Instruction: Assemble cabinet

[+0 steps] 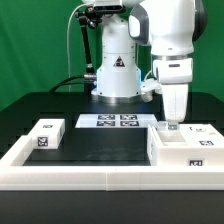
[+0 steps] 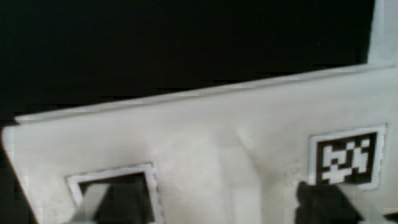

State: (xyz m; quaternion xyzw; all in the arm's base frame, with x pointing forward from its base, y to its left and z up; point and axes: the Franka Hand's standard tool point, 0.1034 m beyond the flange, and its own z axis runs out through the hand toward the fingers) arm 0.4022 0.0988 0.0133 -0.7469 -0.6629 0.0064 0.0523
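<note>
The large white cabinet shell stands at the exterior view's right, against the front rail. My gripper hangs straight down just above its top. In the wrist view the shell's white face fills the lower part of the frame and carries a black-and-white tag. My gripper is open, its two dark fingers spread wide over that face with nothing held. A small white drawer block with tags lies at the exterior view's left. More tags lie on top of the shell at the right.
The marker board lies flat at the middle back, before the robot's base. A long low white border rail runs along the front and up both sides of the black table.
</note>
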